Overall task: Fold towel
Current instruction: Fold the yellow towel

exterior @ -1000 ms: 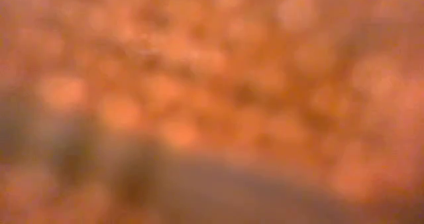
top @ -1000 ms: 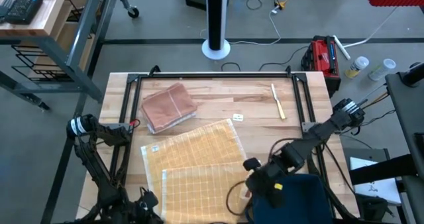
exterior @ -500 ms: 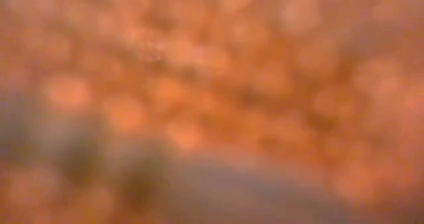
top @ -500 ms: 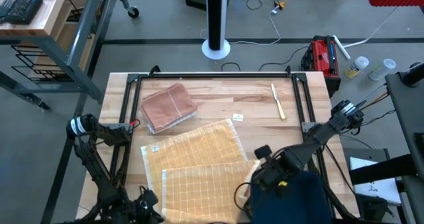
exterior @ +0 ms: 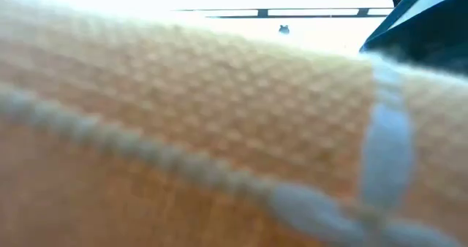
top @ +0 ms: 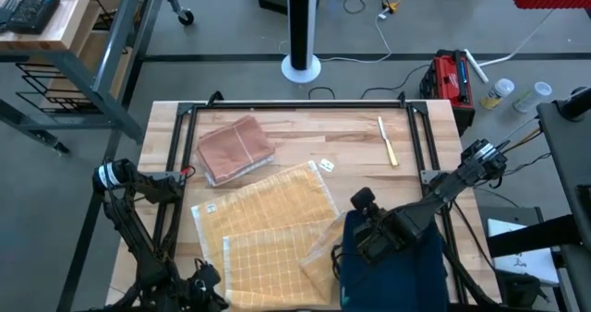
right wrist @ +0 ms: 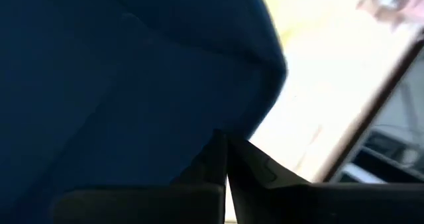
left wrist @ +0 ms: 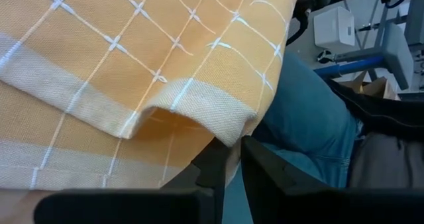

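Containers: you've got a dark blue bin on the table point(top: 355, 141); nothing sits inside anything.
Task towel: yellow towel point(top: 268, 224) w/ white grid lines, lying near the front-middle of the table, partly doubled over itself; its right edge is rumpled next to the blue bin.
Blue bin: dark blue bin point(top: 399, 275) at the front-right, touching the yellow towel's right edge.
Other towel: folded pink towel point(top: 235, 150) lies behind-left of the yellow one, apart from it.
Other bits: a pale stick-like utensil point(top: 387, 140) near the back-right; a small white tag point(top: 326, 165) just beyond the yellow towel's far corner.
Right gripper: right gripper point(right wrist: 227, 159) is over the blue bin's upper-left edge; fingers squeezed together w/ the blue bin's rim at the tips, so you're pinching it.
Left gripper: left gripper point(left wrist: 235, 159) is at the table's front edge, by the yellow towel's near side; jaws nearly together; a towel corner hangs over the tips, but you can't tell if it's pinched.
High view only: gives you the full layout, both towels & the right arm's reach.
Low view only: filled by yellow weave close-up, a slice of blue bin at one corner.
Left wrist only: shows you the towel's pale hem folded over & a person in jeans point(left wrist: 311, 128) beyond the table edge.
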Controlling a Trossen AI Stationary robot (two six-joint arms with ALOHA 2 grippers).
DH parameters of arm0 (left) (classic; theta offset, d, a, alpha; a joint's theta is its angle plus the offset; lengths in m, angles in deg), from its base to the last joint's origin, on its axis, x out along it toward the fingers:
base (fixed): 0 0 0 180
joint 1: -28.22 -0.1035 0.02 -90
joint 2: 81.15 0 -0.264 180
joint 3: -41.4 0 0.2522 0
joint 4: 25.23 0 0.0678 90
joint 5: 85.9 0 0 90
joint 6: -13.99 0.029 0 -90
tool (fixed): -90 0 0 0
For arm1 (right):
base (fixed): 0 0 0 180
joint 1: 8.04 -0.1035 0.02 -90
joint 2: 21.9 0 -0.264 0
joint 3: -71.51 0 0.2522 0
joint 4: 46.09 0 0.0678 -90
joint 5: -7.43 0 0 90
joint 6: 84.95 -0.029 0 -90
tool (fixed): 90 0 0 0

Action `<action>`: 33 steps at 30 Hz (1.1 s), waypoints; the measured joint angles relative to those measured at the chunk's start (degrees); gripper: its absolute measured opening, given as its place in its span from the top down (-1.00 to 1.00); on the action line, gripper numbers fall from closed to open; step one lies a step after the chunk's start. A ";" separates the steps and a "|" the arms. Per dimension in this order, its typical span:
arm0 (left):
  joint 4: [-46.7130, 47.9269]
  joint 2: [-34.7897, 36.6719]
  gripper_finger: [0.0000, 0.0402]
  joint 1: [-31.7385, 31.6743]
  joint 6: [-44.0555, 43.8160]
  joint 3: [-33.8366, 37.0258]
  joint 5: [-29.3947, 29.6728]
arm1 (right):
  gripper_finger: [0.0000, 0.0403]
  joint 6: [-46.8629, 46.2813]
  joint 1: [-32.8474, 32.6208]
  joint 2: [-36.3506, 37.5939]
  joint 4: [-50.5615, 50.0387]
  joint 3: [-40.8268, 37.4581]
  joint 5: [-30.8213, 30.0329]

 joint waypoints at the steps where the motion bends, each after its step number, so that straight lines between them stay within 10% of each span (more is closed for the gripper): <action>1: -0.02 0.00 0.81 0.01 0.00 0.00 0.06 | 1.00 0.86 -0.08 0.22 -0.03 0.00 -0.81; 19: 0.87 1.91 0.75 0.70 3.98 -6.85 0.36 | 1.00 -13.56 -0.61 15.23 11.76 5.31 1.45; 33: 13.67 2.43 0.21 0.51 -8.58 -6.40 -2.94 | 0.98 -12.33 -0.59 14.35 14.53 4.58 1.49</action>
